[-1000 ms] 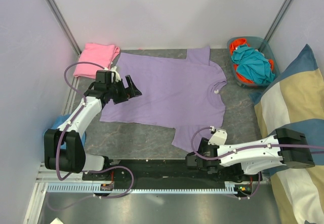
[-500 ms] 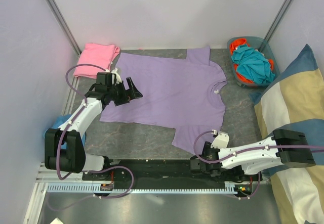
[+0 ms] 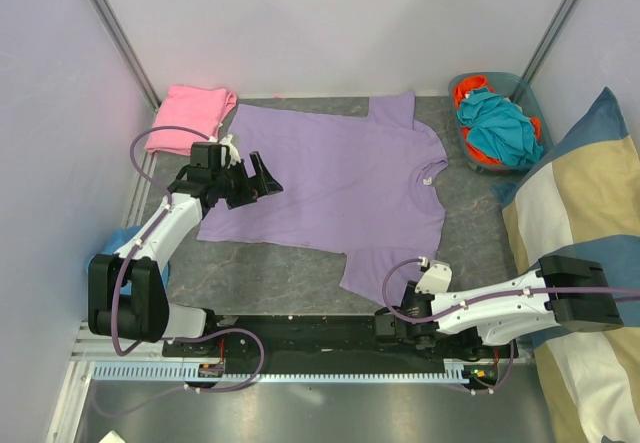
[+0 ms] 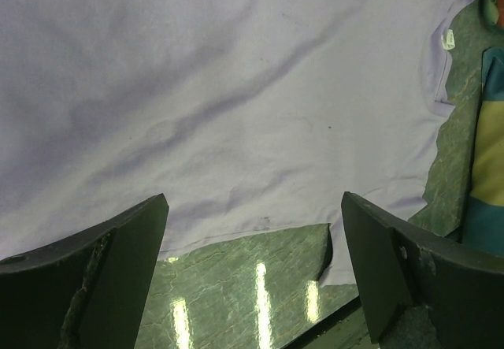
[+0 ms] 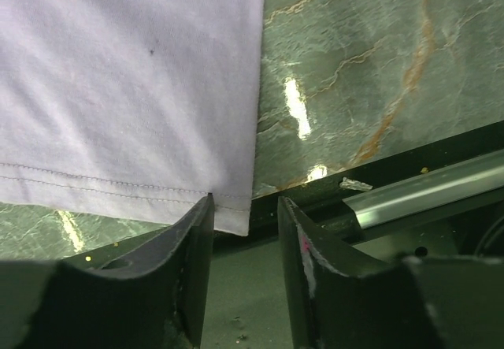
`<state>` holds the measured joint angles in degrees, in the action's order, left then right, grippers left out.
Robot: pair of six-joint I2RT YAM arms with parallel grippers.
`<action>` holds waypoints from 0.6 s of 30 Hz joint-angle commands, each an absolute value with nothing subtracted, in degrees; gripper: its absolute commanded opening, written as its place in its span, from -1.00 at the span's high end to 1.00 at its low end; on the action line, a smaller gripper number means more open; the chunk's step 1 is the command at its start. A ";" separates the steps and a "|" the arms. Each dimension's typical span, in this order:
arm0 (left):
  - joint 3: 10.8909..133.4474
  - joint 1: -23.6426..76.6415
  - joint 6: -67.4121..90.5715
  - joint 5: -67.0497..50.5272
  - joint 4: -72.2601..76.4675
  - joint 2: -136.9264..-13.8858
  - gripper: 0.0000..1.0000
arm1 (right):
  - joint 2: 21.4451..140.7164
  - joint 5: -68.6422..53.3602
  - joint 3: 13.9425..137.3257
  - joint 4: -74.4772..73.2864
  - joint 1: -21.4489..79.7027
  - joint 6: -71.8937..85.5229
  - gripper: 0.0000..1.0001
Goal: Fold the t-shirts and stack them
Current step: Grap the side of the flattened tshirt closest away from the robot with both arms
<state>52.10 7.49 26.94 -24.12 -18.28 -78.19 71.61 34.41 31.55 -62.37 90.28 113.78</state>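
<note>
1. Top view: the pink t-shirt (image 3: 190,118) is lying folded at the far-left corner of the table (image 3: 480,228). The lavender t-shirt (image 3: 335,178) is lying spread flat across the middle, so I am judging one shirt done, with this one's folding and the stacking left. The left gripper (image 3: 262,178) is hovering over its left part. The right gripper (image 3: 385,321) is sitting at the near edge by the near sleeve. A basket (image 3: 495,123) at the far-right corner and a striped cushion (image 3: 580,213) along the right edge are crowding that side
2. Left wrist view: the left gripper (image 4: 252,286) is standing fully released, grasping nothing, with lavender t-shirt (image 4: 236,89) beneath and bare table (image 4: 252,278) showing past the hem
3. Right wrist view: the right gripper (image 5: 244,207) is straddling the hem corner of the lavender t-shirt (image 5: 134,81), jaws part-way apart and not clenched on it. The rail (image 5: 425,199) is running just beside, leaving little room
</note>
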 commanded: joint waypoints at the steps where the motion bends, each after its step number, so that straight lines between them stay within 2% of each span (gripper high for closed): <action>1: 52.03 7.56 27.77 -25.22 -16.52 -77.34 -1.00 | 71.89 33.31 31.55 -61.61 90.88 127.18 0.10; 18: 51.15 7.56 28.12 -26.28 -16.26 -76.64 -1.00 | 72.86 32.26 28.04 -52.04 90.88 126.47 0.13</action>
<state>51.53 7.49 26.98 -24.58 -17.91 -78.15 72.03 35.68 31.16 -59.55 90.39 113.82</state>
